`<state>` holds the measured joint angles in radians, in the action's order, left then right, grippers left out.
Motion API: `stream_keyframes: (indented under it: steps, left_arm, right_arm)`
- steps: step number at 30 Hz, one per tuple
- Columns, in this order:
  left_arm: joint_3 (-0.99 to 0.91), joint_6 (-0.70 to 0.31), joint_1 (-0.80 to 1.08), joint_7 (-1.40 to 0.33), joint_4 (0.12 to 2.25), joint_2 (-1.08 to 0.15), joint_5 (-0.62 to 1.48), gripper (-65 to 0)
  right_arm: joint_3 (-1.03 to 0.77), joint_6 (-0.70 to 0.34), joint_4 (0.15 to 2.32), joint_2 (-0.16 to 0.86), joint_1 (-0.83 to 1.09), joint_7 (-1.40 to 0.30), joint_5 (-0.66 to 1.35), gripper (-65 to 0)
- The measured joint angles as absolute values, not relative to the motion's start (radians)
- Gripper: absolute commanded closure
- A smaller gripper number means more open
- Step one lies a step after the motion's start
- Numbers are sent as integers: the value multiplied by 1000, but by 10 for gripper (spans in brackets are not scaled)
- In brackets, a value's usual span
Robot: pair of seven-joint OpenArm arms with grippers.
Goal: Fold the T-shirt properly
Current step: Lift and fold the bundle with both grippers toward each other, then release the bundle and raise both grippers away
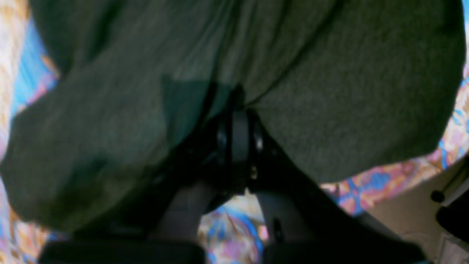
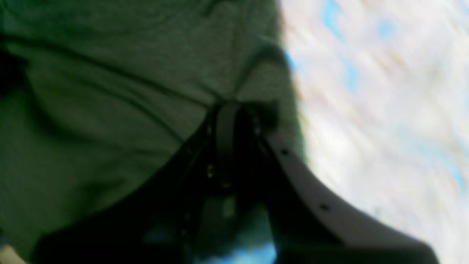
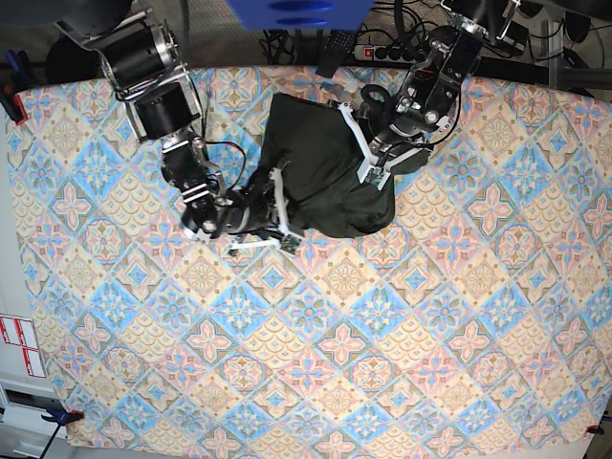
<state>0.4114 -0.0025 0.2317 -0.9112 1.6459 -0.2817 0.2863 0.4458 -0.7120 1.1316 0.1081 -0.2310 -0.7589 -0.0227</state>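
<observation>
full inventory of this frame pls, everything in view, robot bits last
T-shirt: 1, dark olive green, bunched at the table's far middle, gripped by both arms
tablecloth: 1, blue, pink and orange tile pattern, covering the table
power strip: 1, dark, with cables beyond the far edge
red-and-white labels: 3, at the table's left edge
left gripper: 1, black, fingers shut on the T-shirt
right gripper: 1, black, fingers shut on the T-shirt
</observation>
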Motion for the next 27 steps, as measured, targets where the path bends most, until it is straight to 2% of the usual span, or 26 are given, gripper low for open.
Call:
stream_keyframes:
  steps: [5, 12, 18, 23, 27]
  left_arm:
    - [413, 1, 165, -902, 1600, -235, 208, 0]
    - [416, 15, 95, -845, 1587, -206, 149, 0]
    - [408, 18, 115, -844, 1629, -208, 145, 0]
    - [397, 25, 206, -850, 1655, -266, 137, 0]
    - [407, 18, 230, -854, 1649, -274, 139, 0]
  right_arm:
    - [392, -696, 1283, 152, -126, -783, -47, -38]
    - [391, -696, 1463, 179, -13, -906, -71, -38]
    - [353, -700, 1613, 205, 23, -904, -64, -38]
    - [197, -698, 1613, 205, 28, -902, -69, -38]
    - [161, -695, 1514, 205, 20, -901, -74, -38]
